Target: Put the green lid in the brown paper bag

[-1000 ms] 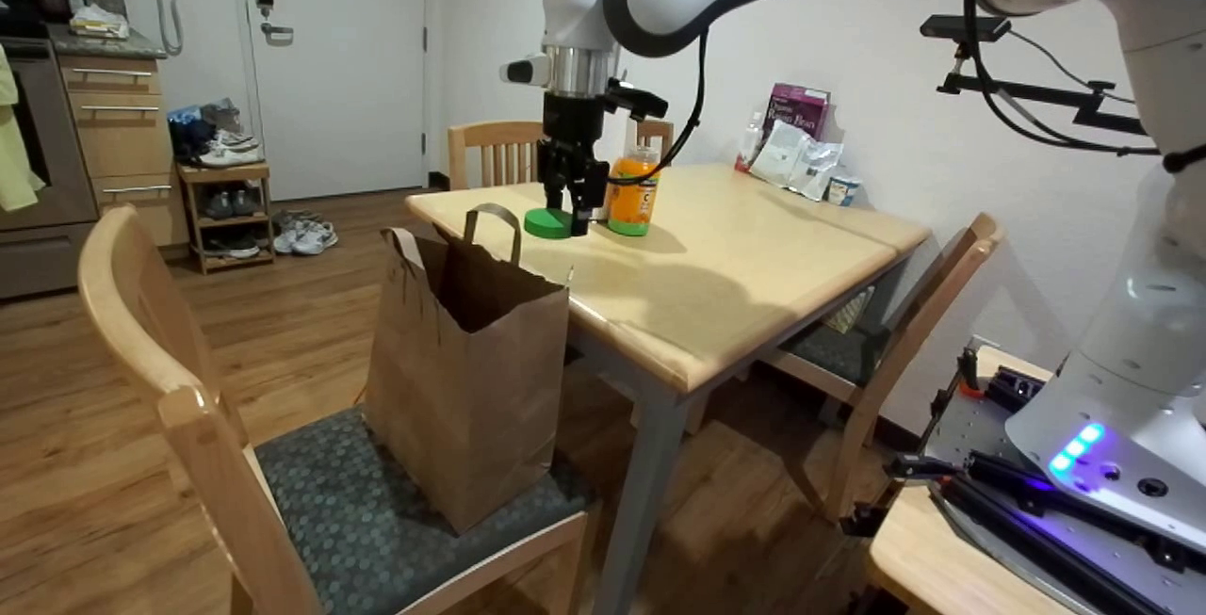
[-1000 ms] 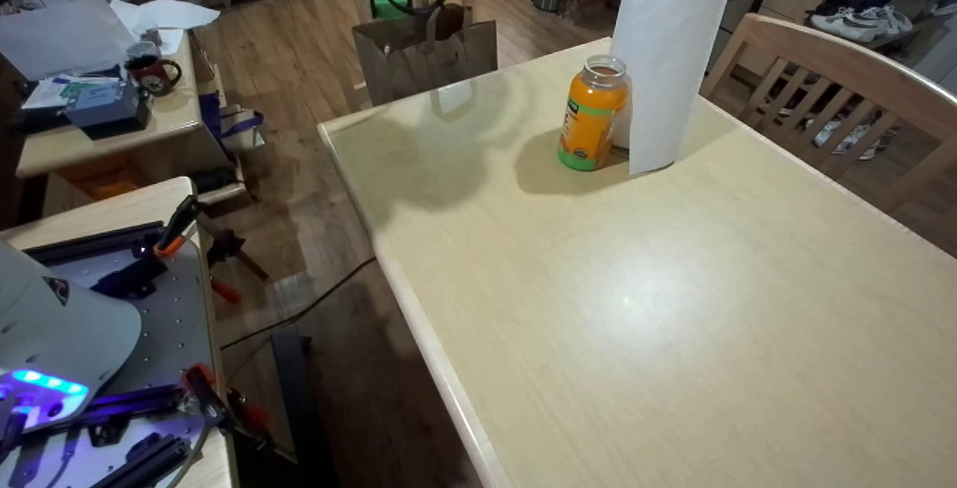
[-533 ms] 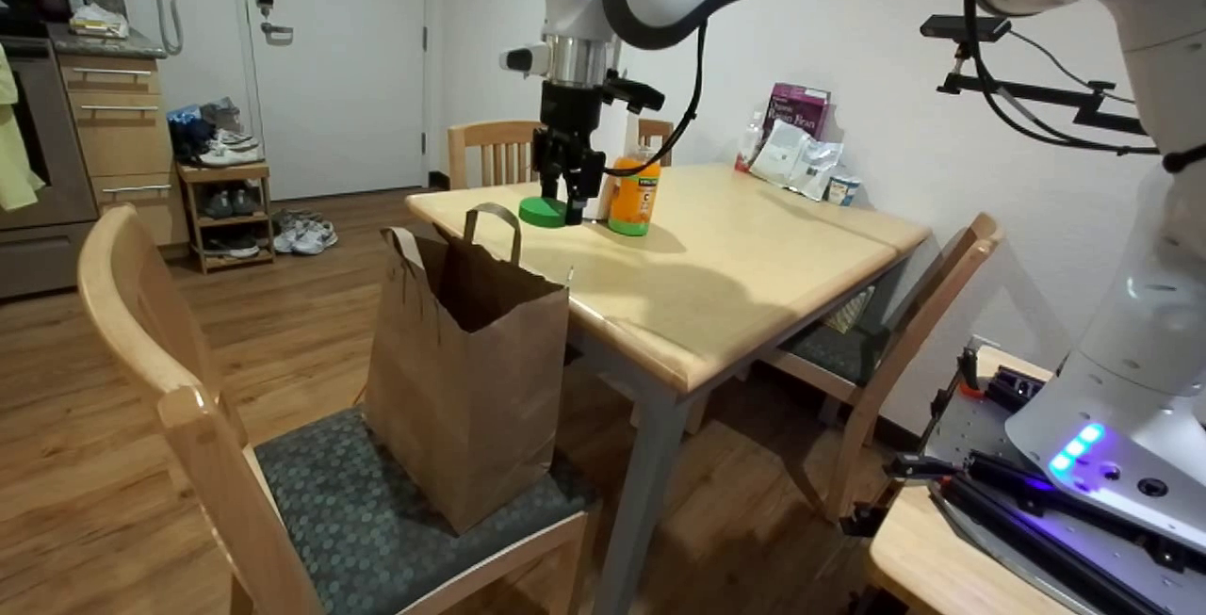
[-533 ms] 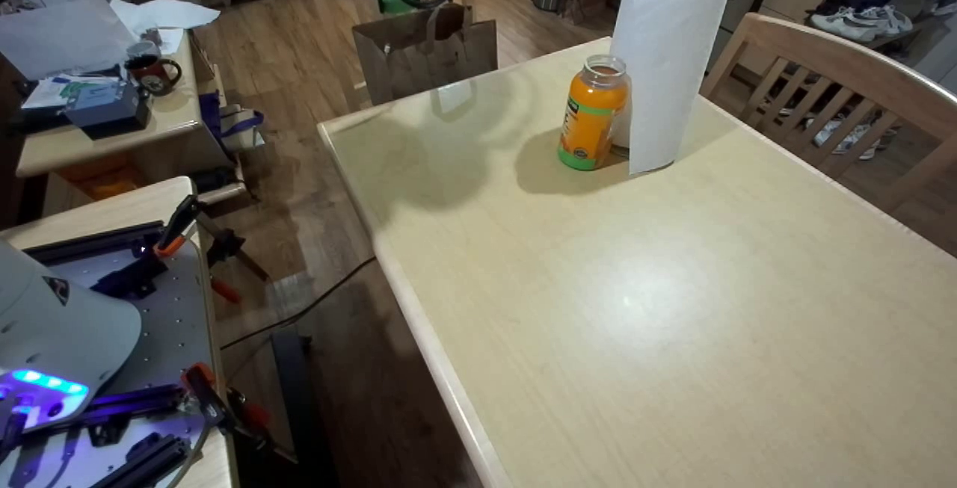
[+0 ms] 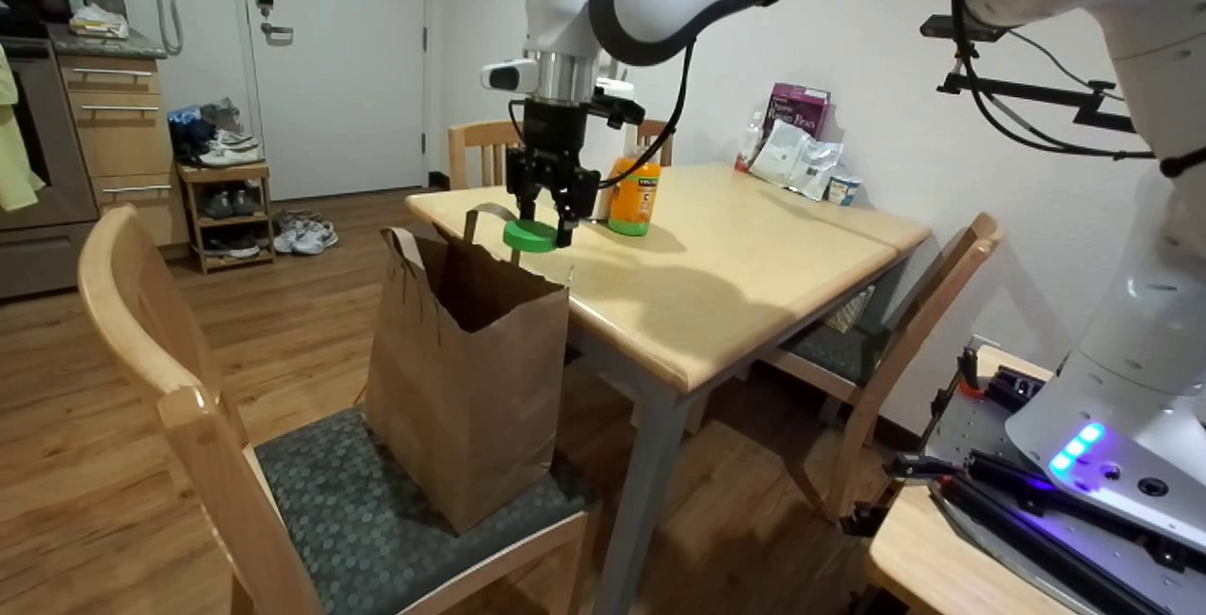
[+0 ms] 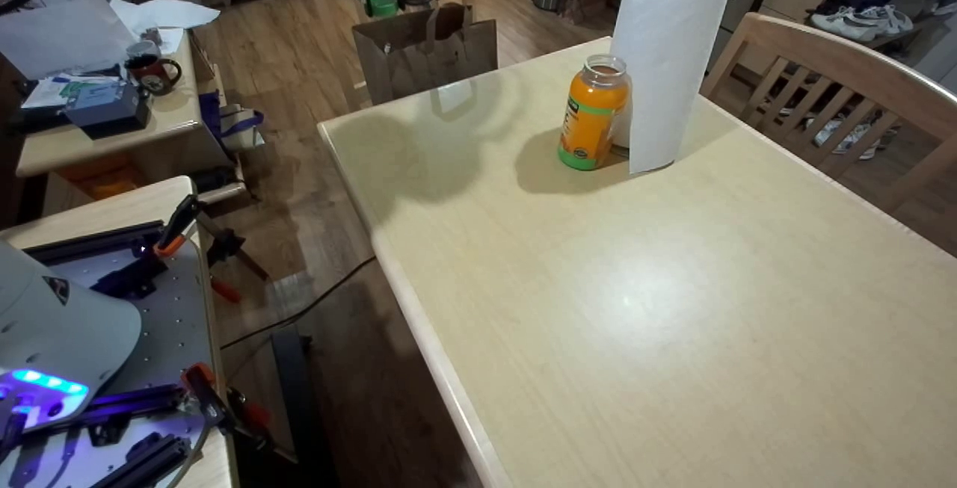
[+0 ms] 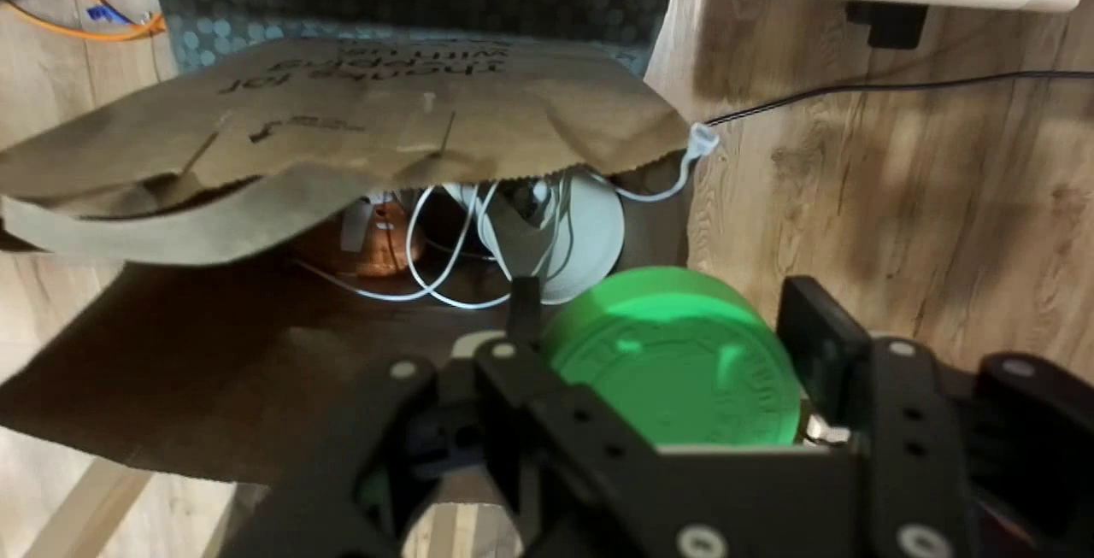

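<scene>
While the black two-fingered gripper [image 7: 672, 327] pinches the bright-green round plastic lid [image 7: 675, 366] between partly spread jaws, low right of centre in the wrist view, the tall brown kraft-paper bag [image 7: 513, 126] stands open at left.

the green lid [image 5: 529, 237] hangs near the upright, open brown bag [image 5: 469, 398].

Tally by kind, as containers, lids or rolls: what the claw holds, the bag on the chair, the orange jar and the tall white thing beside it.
Containers: 2 (brown paper bag, orange jar)
Lids: 1 (green lid, in the claw)
Rolls: 1 (paper towel roll)
Total: 4
</scene>
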Controlling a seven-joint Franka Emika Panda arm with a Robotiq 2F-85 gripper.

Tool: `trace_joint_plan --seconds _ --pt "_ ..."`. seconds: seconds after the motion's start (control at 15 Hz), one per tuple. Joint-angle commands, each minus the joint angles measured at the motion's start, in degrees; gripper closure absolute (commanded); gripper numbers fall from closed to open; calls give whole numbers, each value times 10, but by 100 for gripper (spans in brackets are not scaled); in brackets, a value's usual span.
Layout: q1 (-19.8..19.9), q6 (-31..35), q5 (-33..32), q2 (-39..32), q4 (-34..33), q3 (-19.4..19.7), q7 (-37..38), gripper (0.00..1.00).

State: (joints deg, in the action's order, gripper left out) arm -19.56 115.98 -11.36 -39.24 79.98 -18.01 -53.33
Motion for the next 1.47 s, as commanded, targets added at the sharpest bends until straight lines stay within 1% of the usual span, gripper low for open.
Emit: trace_joint_plan --seconds 0.0,0.27,0.4,0.6,0.73,0.87,1.07,1.4 --pt "-34 -52 -21 -46 -76 -3 -56 55" --pt "-86 -111 -47 -96 -154 7 -88 55" --pt "-92 -127 -43 -116 -177 9 -101 55" --pt "-86 -126 -45 -144 -200 25 -131 55" --pt "-83 -110 -55 -165 -216 44 -147 55" --pt "-77 -105 -54 -185 -238 54 -165 55" --pt "-64 -92 -32 -211 -261 51 -196 55" --pt "-63 -115 -16 -251 -307 47 -211 55"
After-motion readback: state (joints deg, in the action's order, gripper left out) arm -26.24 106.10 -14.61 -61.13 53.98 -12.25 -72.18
